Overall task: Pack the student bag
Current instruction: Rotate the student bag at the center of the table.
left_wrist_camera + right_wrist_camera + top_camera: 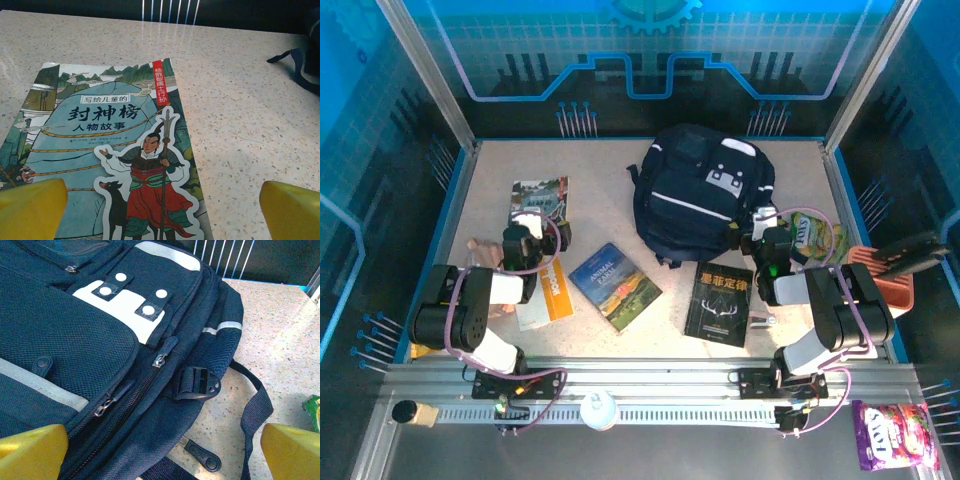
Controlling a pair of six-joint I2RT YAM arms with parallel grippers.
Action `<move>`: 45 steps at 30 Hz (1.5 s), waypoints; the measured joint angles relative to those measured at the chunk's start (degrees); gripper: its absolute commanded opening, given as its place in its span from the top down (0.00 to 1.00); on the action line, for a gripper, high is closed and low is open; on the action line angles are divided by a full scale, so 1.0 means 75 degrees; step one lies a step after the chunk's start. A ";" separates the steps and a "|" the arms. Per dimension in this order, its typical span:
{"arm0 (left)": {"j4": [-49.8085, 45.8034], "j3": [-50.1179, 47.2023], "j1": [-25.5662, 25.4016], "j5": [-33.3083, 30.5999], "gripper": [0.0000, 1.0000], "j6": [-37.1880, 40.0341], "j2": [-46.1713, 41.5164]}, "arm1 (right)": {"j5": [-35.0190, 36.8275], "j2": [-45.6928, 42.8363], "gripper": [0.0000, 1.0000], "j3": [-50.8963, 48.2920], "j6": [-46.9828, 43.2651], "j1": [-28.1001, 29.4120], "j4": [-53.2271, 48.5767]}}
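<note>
Left tool [160,212] released, right tool [162,452] released, mesh-panelled navy student bag [75,335], glossy book [100,150]

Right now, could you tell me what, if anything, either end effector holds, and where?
Nothing: left end effector open near a book, right end effector open by the student bag.

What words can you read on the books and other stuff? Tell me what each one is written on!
"写给儿童的", "封神榜", "人物故事": cover of the illustrated picture book with a spear-carrying warrior.
"ANIMAL FARM": blue book with a landscape cover.
"墨菲定律": black book with an orange title.
Too small or blurred: red strip on the picture book, orange book, purple snack bag.
Dark navy fabric student bag: no words visible.
</note>
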 measured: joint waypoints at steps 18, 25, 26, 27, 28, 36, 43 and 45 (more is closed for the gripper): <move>0.0000 0.0000 0.0000 0.0000 0.01 0.0000 0.0000 | 0.0003 0.0000 0.00 0.0000 0.0017 0.0000 0.0000; 0.0000 0.0000 0.0000 0.0000 0.01 0.0000 0.0000 | 0.0003 0.0000 0.00 0.0000 0.0017 0.0000 0.0000; 0.0000 0.0000 0.0000 0.0000 0.01 0.0000 0.0000 | 0.0003 0.0000 0.00 0.0000 0.0020 0.0000 0.0000; 0.0000 0.0000 0.0000 0.0000 0.01 0.0000 0.0000 | 0.0003 0.0000 0.00 0.0000 0.0020 0.0000 0.0000; 0.0000 0.0000 0.0000 0.0000 0.01 0.0000 0.0000 | 0.0003 0.0000 0.00 0.0000 0.0017 0.0000 0.0000; 0.0009 0.0000 0.0000 -0.0003 0.01 0.0000 0.0000 | 0.0000 0.0000 0.00 -0.0003 0.0017 0.0000 0.0012; -0.0344 -0.0227 0.0000 -0.0093 0.01 -0.0015 -0.0857 | 0.0178 -0.1003 0.00 -0.0236 -0.0047 0.0076 -0.0356; -0.0731 -0.0189 0.0000 -0.0192 0.01 -0.0055 -0.1553 | 0.0335 -0.1612 0.00 -0.0055 -0.0079 0.0195 -0.0924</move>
